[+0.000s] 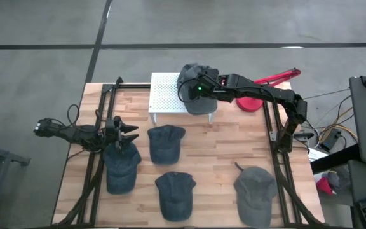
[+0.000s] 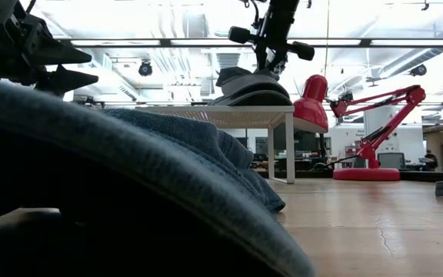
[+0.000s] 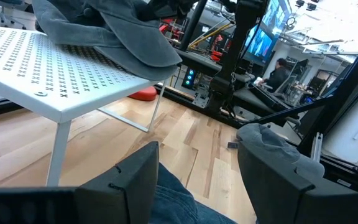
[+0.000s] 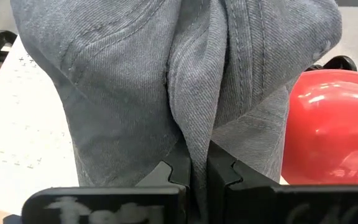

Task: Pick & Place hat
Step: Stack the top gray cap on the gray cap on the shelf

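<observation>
Four denim caps lie on the wooden desk (image 1: 215,149), while two more, grey denim caps (image 1: 197,89), rest stacked on the right end of the white perforated metal stand (image 1: 164,95) at the far side. The right gripper (image 4: 199,167) has its fingers pressed together, pinching a fold of the upper cap's fabric. The left gripper (image 1: 134,133) hovers over the dark blue denim cap (image 1: 121,166) at the left, fingers spread and empty.
</observation>
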Motion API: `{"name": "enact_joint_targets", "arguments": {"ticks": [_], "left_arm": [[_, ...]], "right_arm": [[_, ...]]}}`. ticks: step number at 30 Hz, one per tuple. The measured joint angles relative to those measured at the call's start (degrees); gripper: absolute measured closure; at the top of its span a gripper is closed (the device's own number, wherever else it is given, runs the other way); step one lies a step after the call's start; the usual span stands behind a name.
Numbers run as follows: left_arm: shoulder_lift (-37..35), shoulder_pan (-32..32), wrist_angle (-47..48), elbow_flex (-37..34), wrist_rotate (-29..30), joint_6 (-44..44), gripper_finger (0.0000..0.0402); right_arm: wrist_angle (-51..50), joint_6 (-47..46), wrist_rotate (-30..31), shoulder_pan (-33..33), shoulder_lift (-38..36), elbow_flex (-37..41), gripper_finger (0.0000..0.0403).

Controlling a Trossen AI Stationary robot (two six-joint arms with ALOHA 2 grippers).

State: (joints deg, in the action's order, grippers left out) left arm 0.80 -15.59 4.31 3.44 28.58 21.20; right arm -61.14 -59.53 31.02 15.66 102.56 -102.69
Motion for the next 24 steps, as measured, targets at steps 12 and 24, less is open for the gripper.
{"name": "enact_joint_targets", "arguments": {"ticks": [12, 24], "left_arm": [[0.0, 0.0, 0.0, 0.0, 0.0, 0.0, 0.0179], [0.0, 0.0, 0.0, 0.0, 0.0, 0.0, 0.0179]], "right_arm": [[0.1, 0.3, 0.1, 0.2, 0.0, 0.0, 0.0297], [0.1, 1.2, -1.5, 0.3, -3.0, 0.0, 0.0228]]}}
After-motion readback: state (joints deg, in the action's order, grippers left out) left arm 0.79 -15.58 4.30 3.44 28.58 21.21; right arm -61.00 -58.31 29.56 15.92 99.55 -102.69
